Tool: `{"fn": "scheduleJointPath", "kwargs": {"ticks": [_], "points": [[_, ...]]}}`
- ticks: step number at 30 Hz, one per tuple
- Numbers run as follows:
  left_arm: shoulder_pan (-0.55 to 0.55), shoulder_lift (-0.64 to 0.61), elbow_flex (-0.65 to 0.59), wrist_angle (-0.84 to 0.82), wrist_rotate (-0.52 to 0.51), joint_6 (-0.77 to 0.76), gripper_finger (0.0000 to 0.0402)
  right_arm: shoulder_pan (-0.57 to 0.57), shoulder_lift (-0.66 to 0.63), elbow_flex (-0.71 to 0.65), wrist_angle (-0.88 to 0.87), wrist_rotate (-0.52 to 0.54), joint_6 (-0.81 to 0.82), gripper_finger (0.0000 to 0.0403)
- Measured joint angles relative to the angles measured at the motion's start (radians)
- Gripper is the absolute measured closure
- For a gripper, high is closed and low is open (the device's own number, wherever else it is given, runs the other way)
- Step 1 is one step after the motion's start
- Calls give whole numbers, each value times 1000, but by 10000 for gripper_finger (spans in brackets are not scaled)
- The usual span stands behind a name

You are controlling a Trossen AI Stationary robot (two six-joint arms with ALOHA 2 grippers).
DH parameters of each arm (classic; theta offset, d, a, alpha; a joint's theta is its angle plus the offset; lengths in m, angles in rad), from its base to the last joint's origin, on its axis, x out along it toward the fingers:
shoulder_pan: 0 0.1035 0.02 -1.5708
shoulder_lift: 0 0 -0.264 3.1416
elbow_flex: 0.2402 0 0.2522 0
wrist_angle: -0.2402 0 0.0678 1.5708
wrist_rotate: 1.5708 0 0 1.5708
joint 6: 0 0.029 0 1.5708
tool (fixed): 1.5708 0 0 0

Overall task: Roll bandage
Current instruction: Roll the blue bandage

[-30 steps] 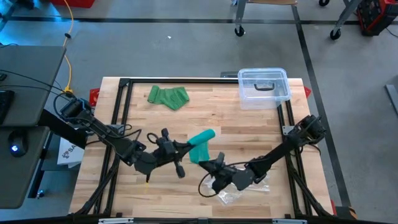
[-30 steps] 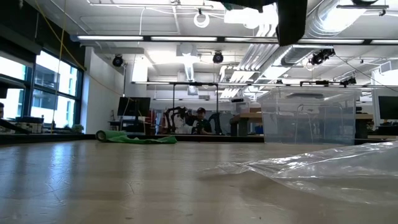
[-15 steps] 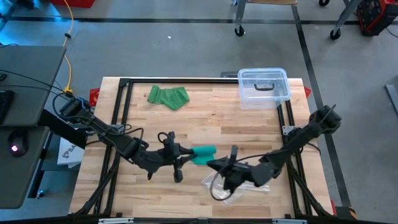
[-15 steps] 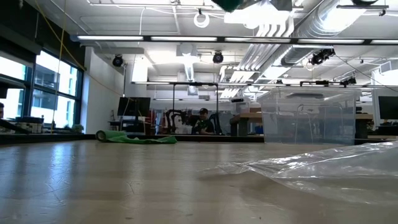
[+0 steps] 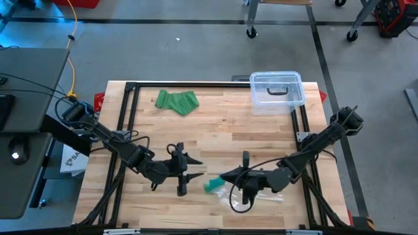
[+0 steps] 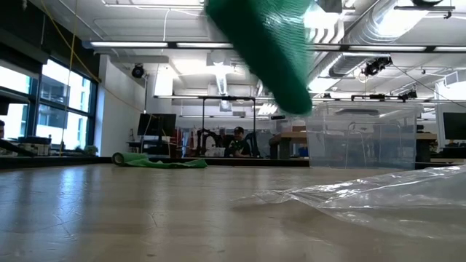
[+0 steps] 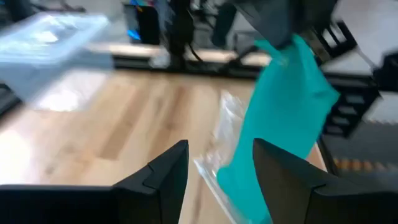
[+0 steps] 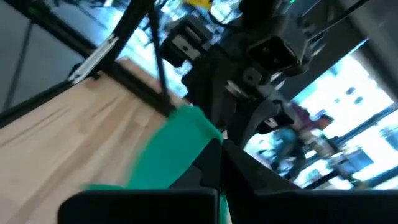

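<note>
A teal bandage (image 5: pixel 213 185) is seen low on the table, between the two grippers, hanging from the right gripper (image 5: pixel 225 177) above a sheet of clear plastic wrap (image 5: pixel 258 196). In the right wrist view the bandage (image 8: pixel 171 155) is pinched at one end by closed fingers, the rest drooping toward the wooden table (image 5: pixel 215 127). In the left wrist view the same strip (image 7: pixel 280 124) is seen dangling beyond the left gripper (image 7: pixel 221 165), whose fingers (image 7: pixel 163 171) are spread apart with nothing between them. The left gripper (image 5: pixel 185 171) is placed just beside the bandage, not touching it. In the low view the bandage (image 6: pixel 269 51) is seen as a blurred green band hanging from above, clear of the tabletop.

A second, green bandage (image 5: pixel 176 101) lies crumpled near the far left edge of the table. A clear plastic container (image 5: pixel 277 91) stands at the far right corner. A person (image 6: pixel 234 142) is seen seated in the room behind.
</note>
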Motion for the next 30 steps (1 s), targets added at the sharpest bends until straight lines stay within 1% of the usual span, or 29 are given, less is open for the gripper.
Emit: {"fn": "scheduleJointPath", "kwargs": {"ticks": [3,5,8,14,18,20,22,23,27,30], "points": [[-11,8,-45,4,38,-45,228,-29,1,0,-65,-24,95,403],[-18,7,-89,6,17,-81,228,-58,1,-2,-120,-30,152,403],[-21,8,-148,2,-30,-112,227,-118,11,-12,-145,-47,223,403],[-20,-1,-211,-2,-104,-100,227,-240,37,-12,-141,-49,242,403],[-20,-29,-219,-37,-147,-101,227,-309,36,-12,-142,-54,271,403],[-21,-40,-220,-69,-162,-101,227,-328,36,-12,-168,-131,268,403],[-20,-42,-220,-82,-166,-102,227,-351,46,-12,-208,-266,279,403],[-20,-43,-220,-84,-166,-102,227,-362,55,-11,-220,-318,297,403],[-24,-38,-220,-81,-166,-108,227,-385,130,-12,-236,-442,349,403],[-31,-38,-220,-113,-173,-166,227,-384,179,-12,-211,-542,388,403]]}}
